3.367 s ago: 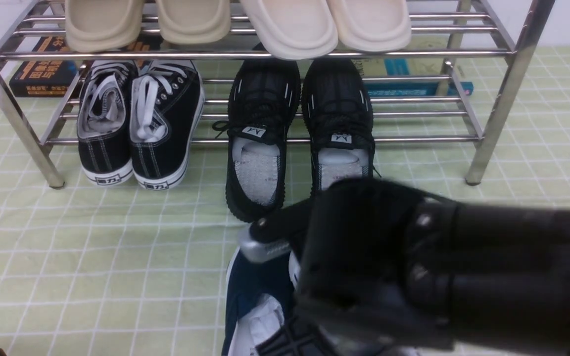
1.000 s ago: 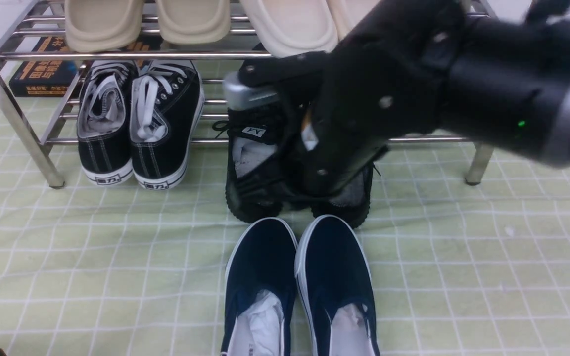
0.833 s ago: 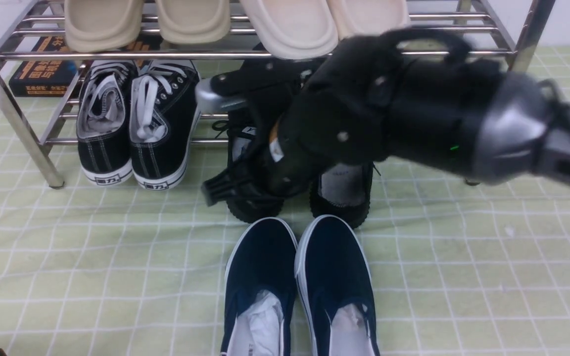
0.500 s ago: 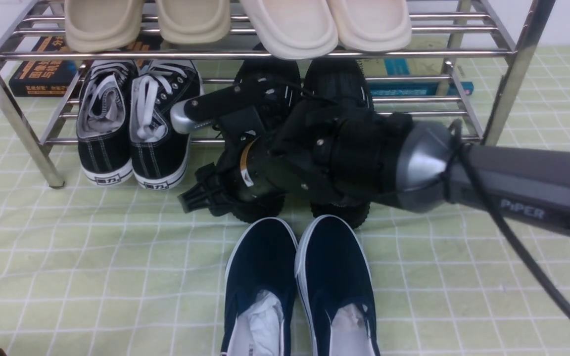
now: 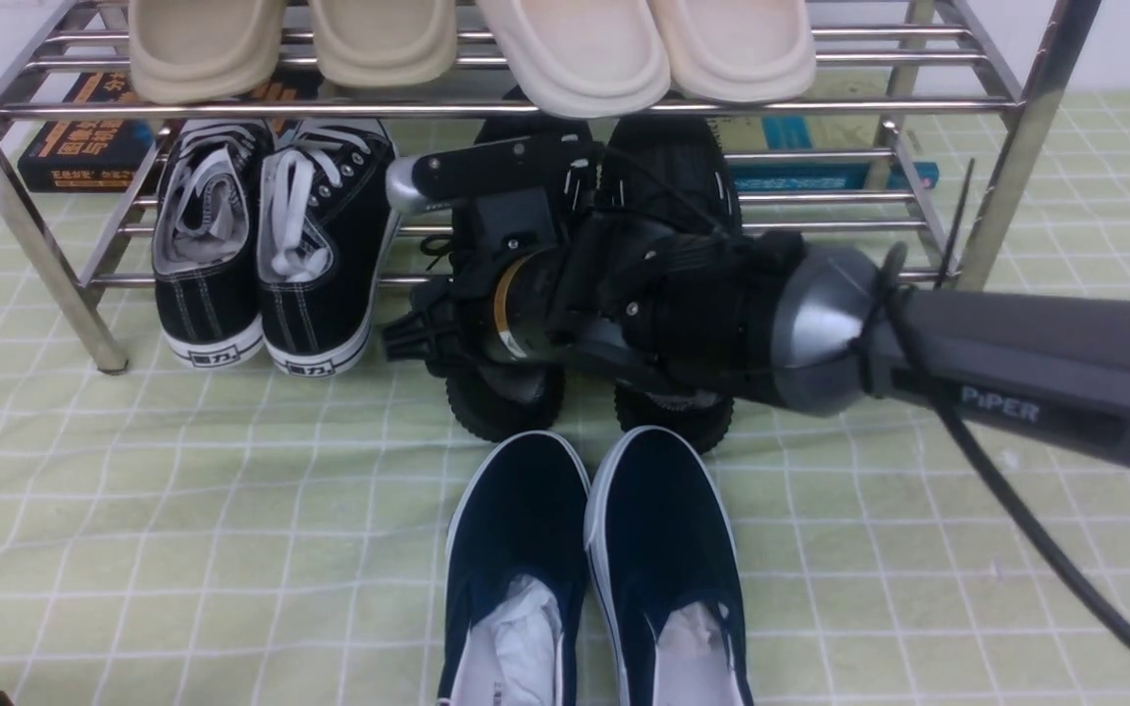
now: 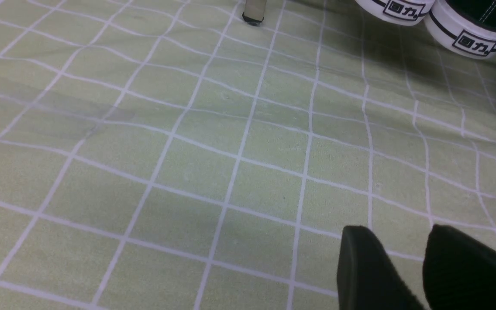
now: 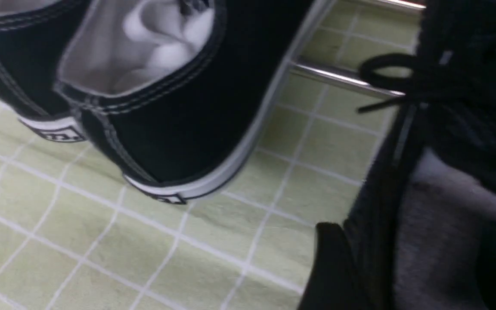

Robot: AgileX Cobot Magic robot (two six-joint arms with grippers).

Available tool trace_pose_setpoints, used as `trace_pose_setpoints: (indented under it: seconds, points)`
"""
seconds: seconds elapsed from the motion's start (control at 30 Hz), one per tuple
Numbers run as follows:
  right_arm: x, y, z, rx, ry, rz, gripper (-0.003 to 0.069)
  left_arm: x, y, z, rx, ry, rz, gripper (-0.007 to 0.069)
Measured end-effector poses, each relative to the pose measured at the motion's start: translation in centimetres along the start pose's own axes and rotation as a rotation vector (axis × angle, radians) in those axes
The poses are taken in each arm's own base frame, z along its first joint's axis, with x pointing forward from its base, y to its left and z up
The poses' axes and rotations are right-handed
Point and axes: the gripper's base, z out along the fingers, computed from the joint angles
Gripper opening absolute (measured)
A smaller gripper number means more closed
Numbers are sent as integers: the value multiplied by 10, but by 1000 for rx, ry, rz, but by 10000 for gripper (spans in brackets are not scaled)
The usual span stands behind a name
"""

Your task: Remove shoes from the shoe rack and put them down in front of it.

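Where a green checked tablecloth (image 5: 182, 510) underlies the shoe rack (image 5: 1006, 176), navy canvas shoes (image 5: 658, 529) sit before its front edge. Reaching across, the right gripper (image 7: 416, 258) gapes astride the collar of a black knit shoe (image 7: 459, 116) at the lower shelf's front edge; the left gripper (image 6: 416, 267) hovers parted, empty.

Place: staged robot test bench, hallway imitated | Evidence: shoe rack (image 5: 1026, 118) set on checked cloth (image 5: 182, 510) beyond right gripper (image 5: 437, 338); books (image 5: 84, 147) laid behind rack
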Motion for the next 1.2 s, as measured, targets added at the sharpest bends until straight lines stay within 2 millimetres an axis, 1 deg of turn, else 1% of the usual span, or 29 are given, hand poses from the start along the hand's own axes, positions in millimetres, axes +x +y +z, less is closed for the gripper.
trace_pose_setpoints:
  seconds: [0.03,0.07,0.23,0.33,0.4,0.43,0.47,0.53,0.57,0.6,0.63,0.8,0.87,0.93,1.13,1.2]
  points:
    - [5,0,6,-2,8,-1,447,0,0,0,0,0,0,239]
    - [6,0,7,-1,9,-3,447,0,0,0,0,0,0,239]
    - [21,-6,26,17,43,-16,444,0,0,0,0,0,0,239]
    - [25,-7,30,22,48,-24,420,0,0,0,0,0,0,239]
    - [26,-7,32,25,49,-31,345,0,0,0,0,0,0,239]
    - [26,-7,32,25,48,-33,291,0,0,0,0,0,0,239]
    - [25,-7,31,24,45,-36,215,0,0,0,0,0,0,239]
    - [22,-7,28,25,40,-35,103,0,0,0,0,0,0,239]
    - [20,-6,25,25,35,-34,44,0,0,0,0,0,0,239]
    - [17,-6,22,29,32,-31,12,0,0,0,0,0,0,239]
    - [14,-6,17,36,29,-28,1,0,0,0,0,0,0,239]
    - [-8,-3,-18,82,14,-43,1,0,0,0,0,0,0,239]
    - [-15,-1,-35,98,27,-79,1,0,0,0,0,0,0,239]
    - [-19,0,-46,94,42,-99,1,0,0,0,0,0,0,239]
    - [-24,6,-74,23,122,-130,1,0,0,0,0,0,0,239]
    - [-24,7,-78,10,137,-140,1,0,0,0,0,0,0,239]
